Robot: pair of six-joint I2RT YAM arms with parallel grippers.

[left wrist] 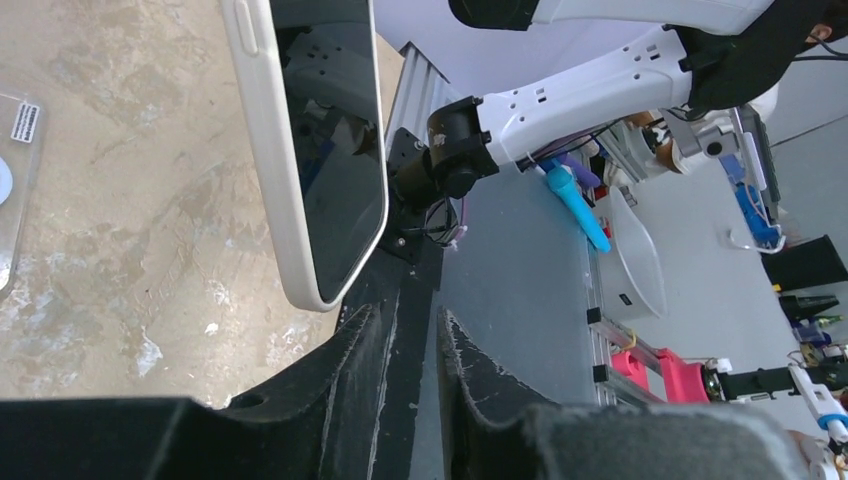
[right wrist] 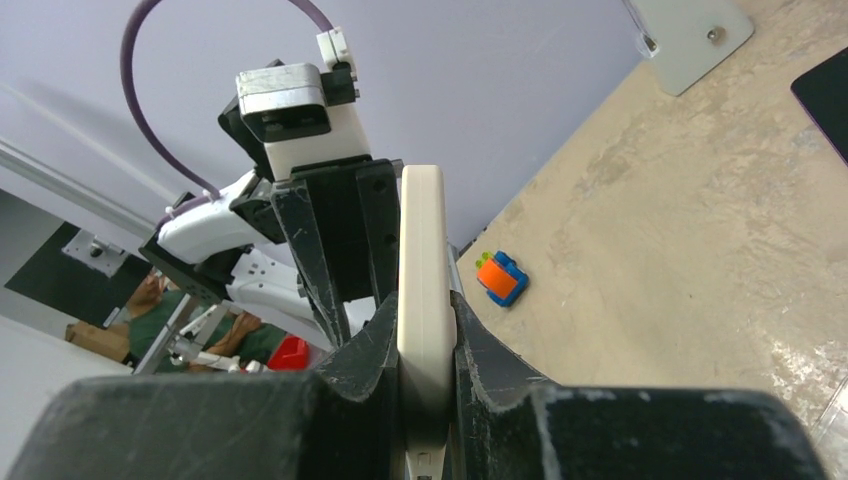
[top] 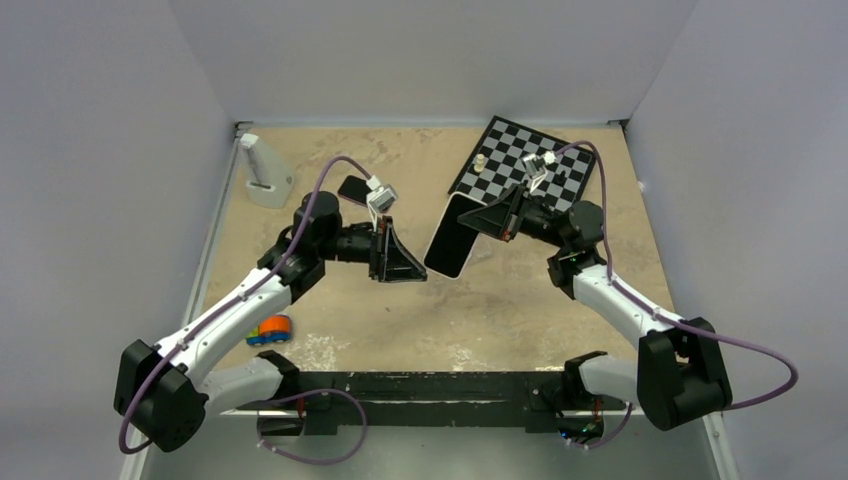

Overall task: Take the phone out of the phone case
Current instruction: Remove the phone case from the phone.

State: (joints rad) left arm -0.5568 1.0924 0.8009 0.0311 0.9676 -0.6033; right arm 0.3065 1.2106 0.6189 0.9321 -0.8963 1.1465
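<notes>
Right gripper (right wrist: 425, 335) pinches the phone case (right wrist: 422, 250) face-to-back, phone (left wrist: 335, 170) seated inside, held aloft between the arms, its long axis running toward the left gripper (left wrist: 425, 345), whose slightly parted, empty jaws sit just beside its free end.

phone case (left wrist: 15, 220) cropped, chess pieces (top: 481, 160) tiny

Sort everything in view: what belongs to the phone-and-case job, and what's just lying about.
Job: phone; case, clamped in right gripper.
Lying about: chessboard; toy block; second phone; white stand.
</notes>
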